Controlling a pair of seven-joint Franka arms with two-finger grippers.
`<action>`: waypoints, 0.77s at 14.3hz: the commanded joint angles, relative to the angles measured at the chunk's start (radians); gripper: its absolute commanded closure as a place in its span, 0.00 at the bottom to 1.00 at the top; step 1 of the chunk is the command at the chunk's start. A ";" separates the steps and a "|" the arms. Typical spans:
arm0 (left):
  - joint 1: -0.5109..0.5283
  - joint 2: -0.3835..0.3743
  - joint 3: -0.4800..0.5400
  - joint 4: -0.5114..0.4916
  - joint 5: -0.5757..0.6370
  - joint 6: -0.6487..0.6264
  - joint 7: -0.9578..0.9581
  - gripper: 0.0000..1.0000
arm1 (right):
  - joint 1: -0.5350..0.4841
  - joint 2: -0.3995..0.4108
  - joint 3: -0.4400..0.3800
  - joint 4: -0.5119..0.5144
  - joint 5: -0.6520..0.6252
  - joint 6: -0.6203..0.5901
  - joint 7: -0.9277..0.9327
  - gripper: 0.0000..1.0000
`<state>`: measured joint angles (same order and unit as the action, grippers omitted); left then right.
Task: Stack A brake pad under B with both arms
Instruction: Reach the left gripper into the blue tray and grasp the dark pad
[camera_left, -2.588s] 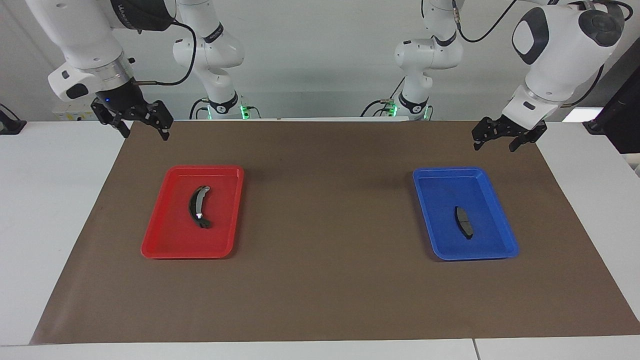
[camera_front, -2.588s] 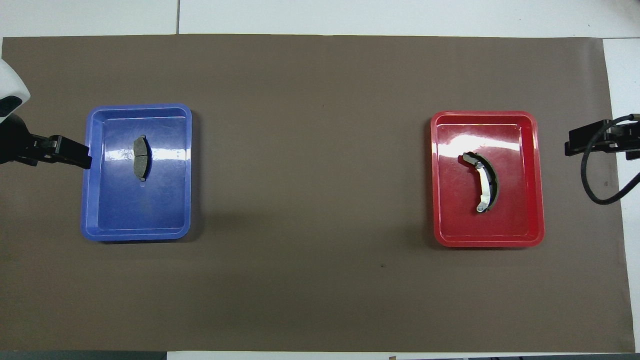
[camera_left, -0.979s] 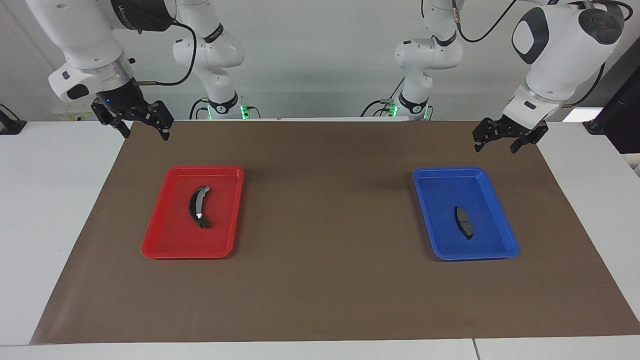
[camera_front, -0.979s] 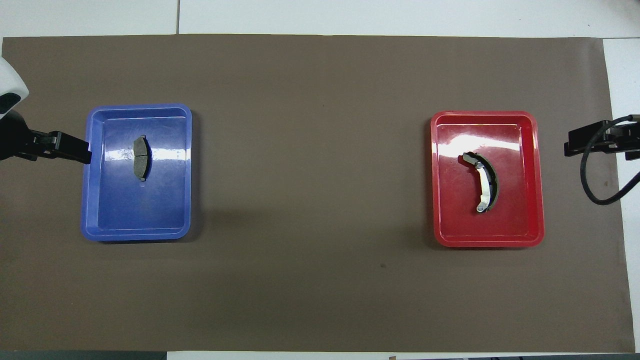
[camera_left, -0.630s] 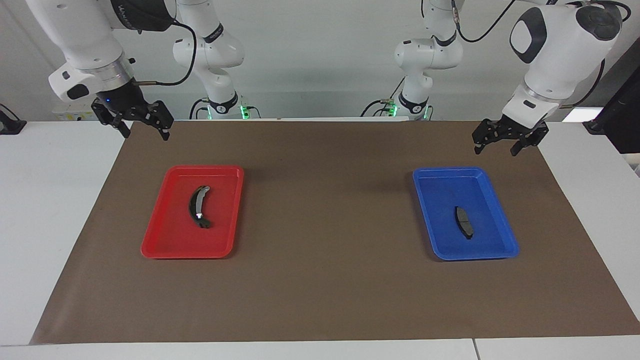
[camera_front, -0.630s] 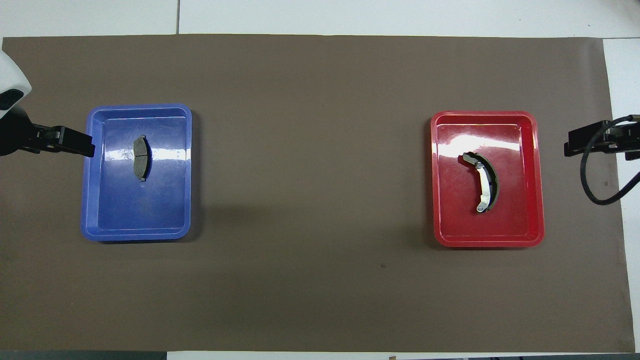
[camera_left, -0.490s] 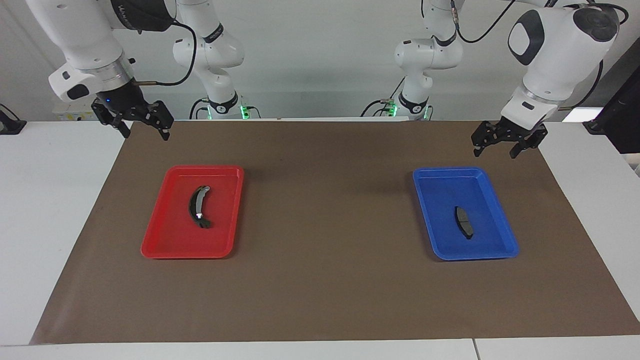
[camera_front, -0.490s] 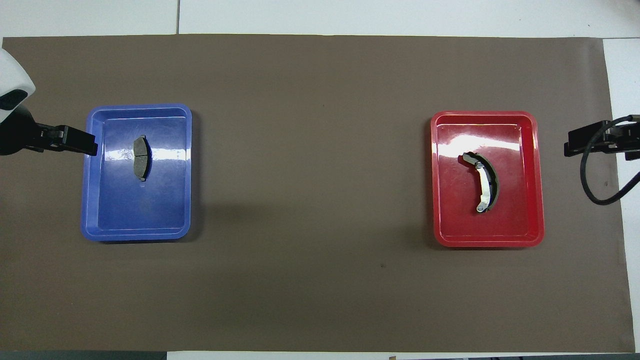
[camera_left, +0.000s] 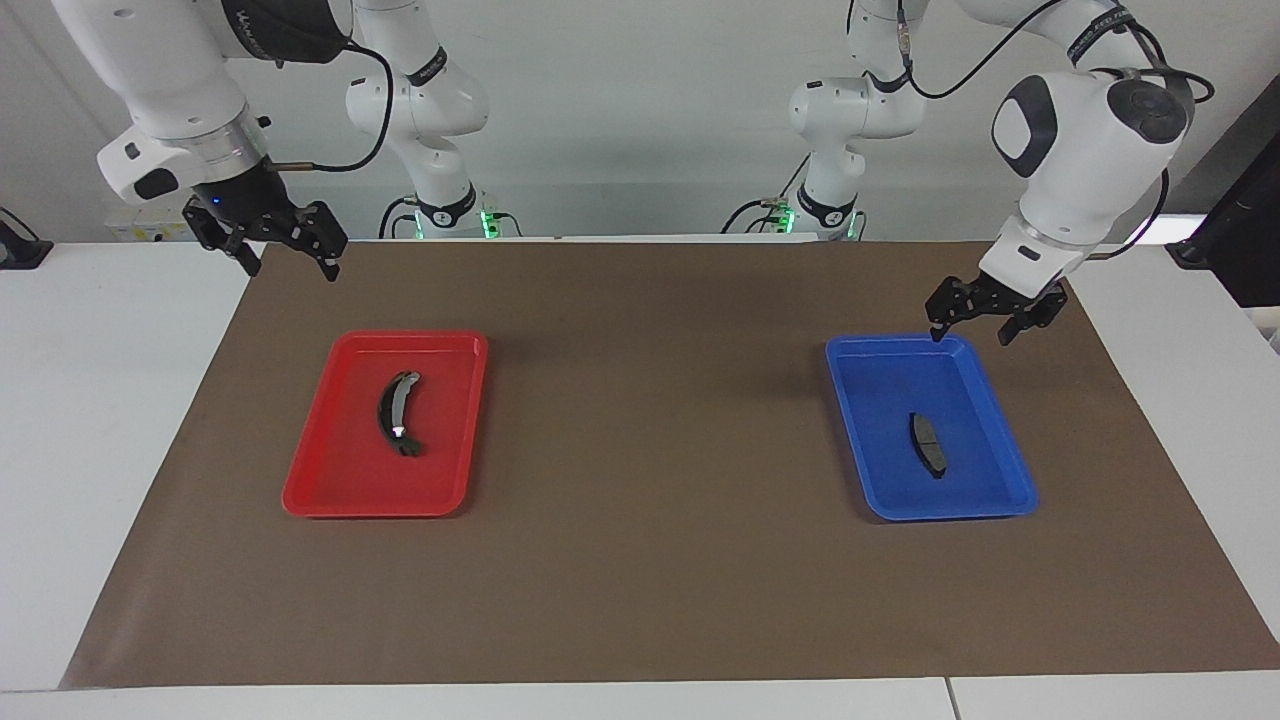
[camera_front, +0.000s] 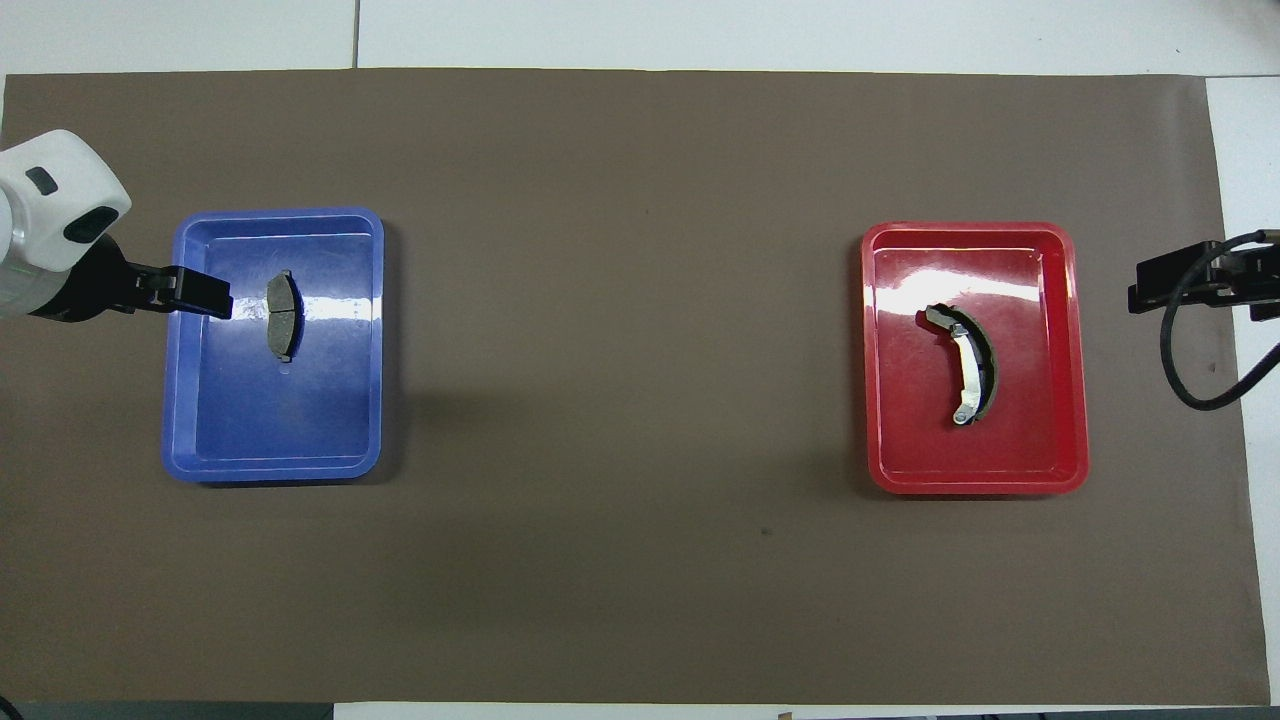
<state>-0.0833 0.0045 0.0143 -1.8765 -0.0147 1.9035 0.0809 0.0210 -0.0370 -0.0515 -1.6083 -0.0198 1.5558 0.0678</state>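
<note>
The A brake pad (camera_left: 927, 445), small and dark with a groove across its middle, lies in a blue tray (camera_left: 900, 340); it also shows in the overhead view (camera_front: 281, 316). B (camera_left: 396, 413), the long crescent pad with a white spot, lies in a red tray (camera_left: 410, 338); it also shows in the overhead view (camera_front: 968, 365). My left gripper (camera_left: 970, 328) is open and empty in the air over the blue tray's rim, apart from the A pad; the overhead view (camera_front: 200, 295) shows it beside that pad. My right gripper (camera_left: 290, 262) is open and empty, and it waits above the mat's edge, clear of the red tray.
A brown mat (camera_left: 640, 560) covers the table between and around the two trays. The blue tray (camera_front: 280, 470) is toward the left arm's end, the red tray (camera_front: 975, 485) toward the right arm's end. White table shows past the mat's edges.
My left gripper has come down and moved in from outside the blue tray to over its rim, closer to the A pad. The right arm and both pads have not moved.
</note>
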 joint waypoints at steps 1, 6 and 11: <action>0.014 -0.021 0.001 -0.146 -0.016 0.155 0.000 0.02 | -0.006 -0.012 0.004 -0.016 0.001 0.001 -0.022 0.00; 0.016 0.141 0.001 -0.228 -0.016 0.431 -0.003 0.02 | -0.009 -0.012 0.002 -0.016 0.001 0.003 -0.020 0.00; 0.017 0.279 0.001 -0.230 -0.016 0.597 -0.001 0.03 | -0.007 -0.011 0.004 -0.016 0.001 0.009 -0.019 0.00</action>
<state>-0.0720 0.2436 0.0169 -2.1061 -0.0181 2.4386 0.0792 0.0205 -0.0370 -0.0515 -1.6088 -0.0198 1.5558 0.0678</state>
